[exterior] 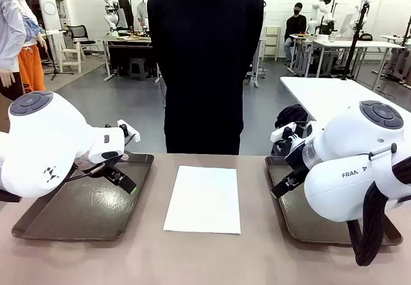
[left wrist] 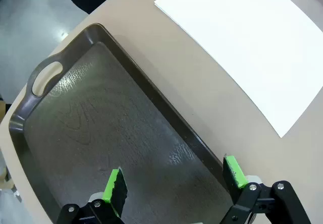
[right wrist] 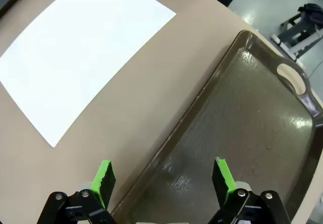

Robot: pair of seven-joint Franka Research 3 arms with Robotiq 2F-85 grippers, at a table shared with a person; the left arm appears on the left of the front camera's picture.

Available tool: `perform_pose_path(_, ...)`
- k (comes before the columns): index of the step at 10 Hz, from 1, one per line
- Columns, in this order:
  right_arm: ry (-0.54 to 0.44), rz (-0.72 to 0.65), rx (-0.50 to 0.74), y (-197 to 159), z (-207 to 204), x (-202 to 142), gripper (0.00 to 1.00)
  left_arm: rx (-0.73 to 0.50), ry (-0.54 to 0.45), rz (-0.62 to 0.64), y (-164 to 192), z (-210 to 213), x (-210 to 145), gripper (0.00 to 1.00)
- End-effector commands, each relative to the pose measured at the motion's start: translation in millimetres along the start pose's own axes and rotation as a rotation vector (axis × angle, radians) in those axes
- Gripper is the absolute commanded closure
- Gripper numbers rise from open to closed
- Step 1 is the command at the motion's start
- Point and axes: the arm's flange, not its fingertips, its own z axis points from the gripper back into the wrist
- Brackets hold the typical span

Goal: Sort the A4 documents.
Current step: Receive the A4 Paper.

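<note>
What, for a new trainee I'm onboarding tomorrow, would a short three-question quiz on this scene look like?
1. How many trays are on the table?
2. True or false: the paper sheet lies in a tray.
3. The left gripper is: A open; B shut on paper; C shut, empty.
Key: 1 two, the left tray and the right tray; 2 false, it lies on the table between them; 3 A.

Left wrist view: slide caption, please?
Open left gripper above dark brown rectangular tray; white A4 paper beside it on tan table.
</note>
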Motion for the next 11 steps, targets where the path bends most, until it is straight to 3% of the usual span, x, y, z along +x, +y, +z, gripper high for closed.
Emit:
perform_pose_path(1,0.000,0.000,0.000,0.0,0.0,0.0,0.00,0.000,0.000,0.000,-0.1,0.0,0.0,0.00)
perform_pose_path(11,0.000,0.000,0.000,0.0,0.0,0.0,0.00,0.000,0.000,0.000,-0.1,0.0,0.0,0.00)
